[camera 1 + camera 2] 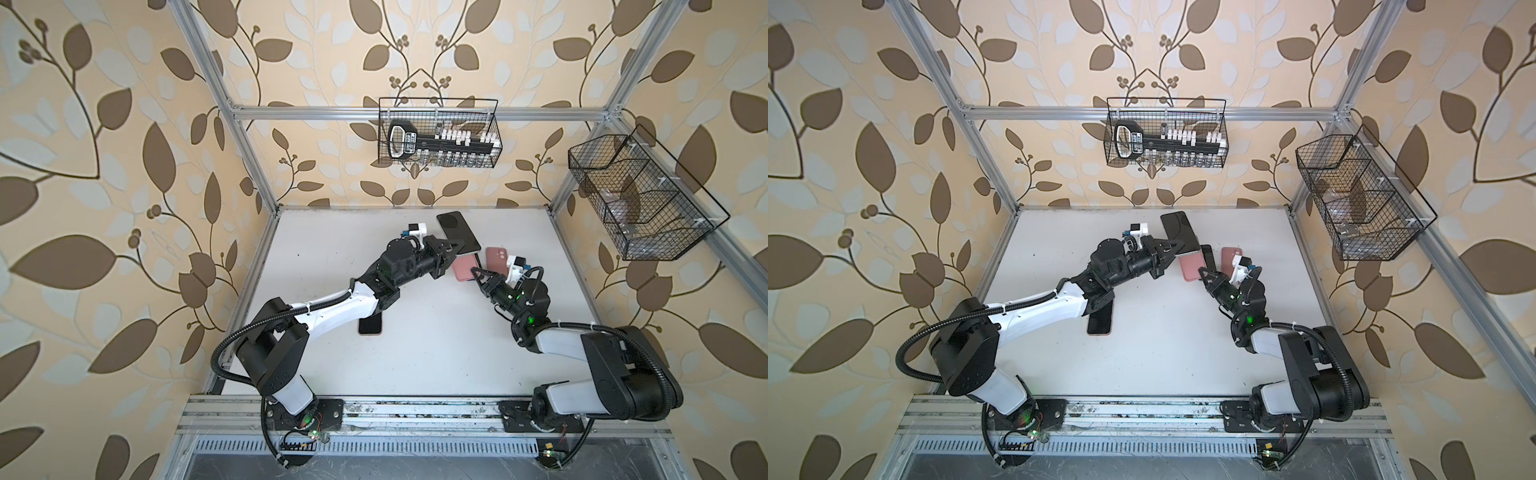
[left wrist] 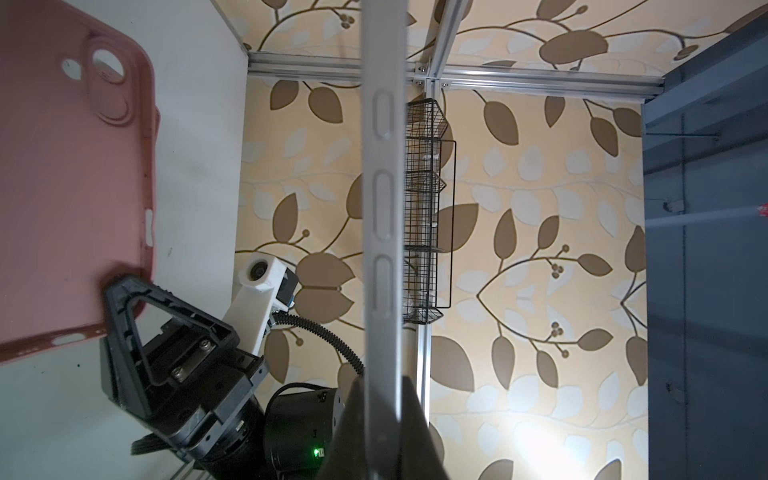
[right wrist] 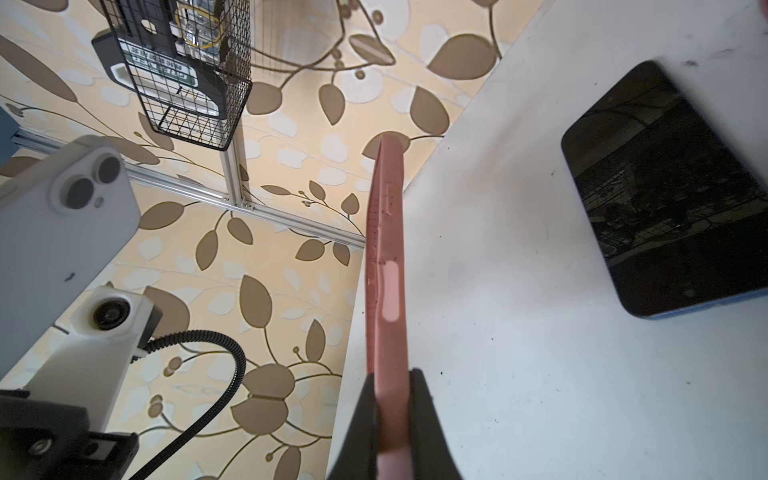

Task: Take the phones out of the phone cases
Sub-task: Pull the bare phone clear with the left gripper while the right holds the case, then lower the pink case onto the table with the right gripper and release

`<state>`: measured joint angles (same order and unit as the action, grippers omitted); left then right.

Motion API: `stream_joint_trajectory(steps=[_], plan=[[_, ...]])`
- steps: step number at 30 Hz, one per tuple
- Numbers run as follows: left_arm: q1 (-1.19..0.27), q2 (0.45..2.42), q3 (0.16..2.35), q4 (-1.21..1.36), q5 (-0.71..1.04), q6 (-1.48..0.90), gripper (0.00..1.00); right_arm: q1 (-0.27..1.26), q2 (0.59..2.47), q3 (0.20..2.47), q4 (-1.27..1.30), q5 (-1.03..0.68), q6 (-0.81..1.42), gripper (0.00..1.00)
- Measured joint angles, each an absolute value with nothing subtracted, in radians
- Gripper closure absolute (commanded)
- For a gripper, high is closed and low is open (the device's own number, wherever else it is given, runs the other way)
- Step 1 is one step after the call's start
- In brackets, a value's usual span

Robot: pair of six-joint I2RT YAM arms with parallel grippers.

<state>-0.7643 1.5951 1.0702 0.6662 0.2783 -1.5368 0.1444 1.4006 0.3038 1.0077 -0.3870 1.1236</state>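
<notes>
Left gripper (image 1: pixel 456 245) is clamped on the phone (image 1: pixel 456 229), held up off the table (image 1: pixel 436 353) at far centre. Right gripper (image 1: pixel 476 273) pinches a corner of the pink case (image 1: pixel 464 267), just near-right of the phone. The two are apart. The case is empty, with daylight through its camera holes. Another phone (image 1: pixel 370 325) lies flat, near left, under the left arm.
</notes>
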Motion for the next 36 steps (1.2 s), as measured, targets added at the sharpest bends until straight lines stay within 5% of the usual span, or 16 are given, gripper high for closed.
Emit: stream_joint_trajectory(steps=[18,36], plan=[[-0.637,1.51,0.987,0.581,0.287,-1.463,1.0,-0.107,1.162,0.286,0.673,-0.419,0.968,1.0],[-0.587,1.437,0.959,0.524,0.307,-1.415,1.0,-0.46,1.235,0.28,0.557,-0.533,0.794,1.0]])
